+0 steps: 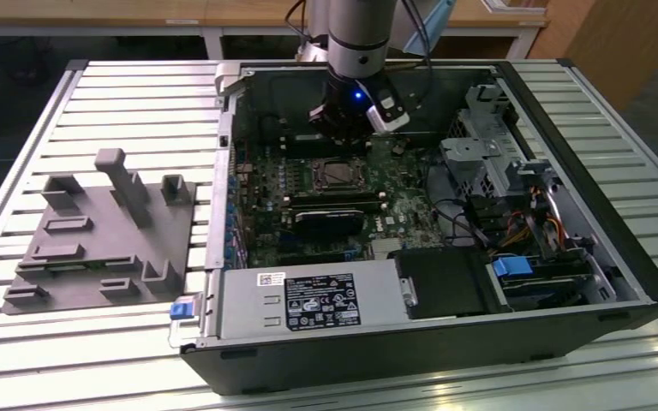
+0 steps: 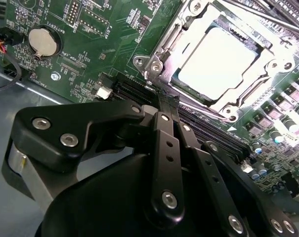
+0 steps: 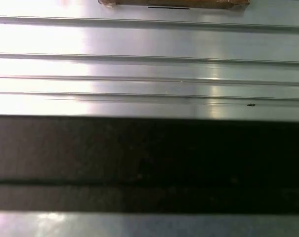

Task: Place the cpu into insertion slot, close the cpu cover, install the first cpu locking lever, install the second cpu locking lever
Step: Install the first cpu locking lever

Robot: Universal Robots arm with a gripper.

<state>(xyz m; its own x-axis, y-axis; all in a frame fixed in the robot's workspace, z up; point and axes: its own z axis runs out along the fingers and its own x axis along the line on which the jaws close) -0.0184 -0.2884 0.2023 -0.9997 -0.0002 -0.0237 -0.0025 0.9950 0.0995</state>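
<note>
Gripper (image 2: pixel 164 101): fingers clenched together, nothing seen btwn them. In second wrist view the tips are held just beside one corner of the insertion slot (image 1: pixel 336 175), over the middle stretch of a long black card slot (image 2: pixel 134 89); contact w/ the rim cannot be told. In exterior view the gripper (image 1: pixel 346 128) is hung low inside the open PC case (image 1: pixel 421 342), toward its far wall.

Cpu (image 2: pixel 221 61) is seated in the slot, silvery top up. Cpu cover (image 2: pixel 174 34) is laid down flat around it, top showing thru the window. Whether either locking lever is latched cannot be told.

Step in hand, judged: lever stage, w/ placing and cover closing done. Judged need: a fine, short push along the socket rim, kept clear of small parts on the motherboard (image 2: pixel 90 39). Coin cell (image 2: pixel 42 41) is well apart from the tips.

Surface: slatted metal table (image 1: pixel 112 86), shiny, glare seen in first wrist view. Case is set toward the table edge on the exterior view's right; grey fixture block (image 1: pixel 100 240) near the edge on the exterior view's left. Room: wood-toned benches behind the far edge.
</note>
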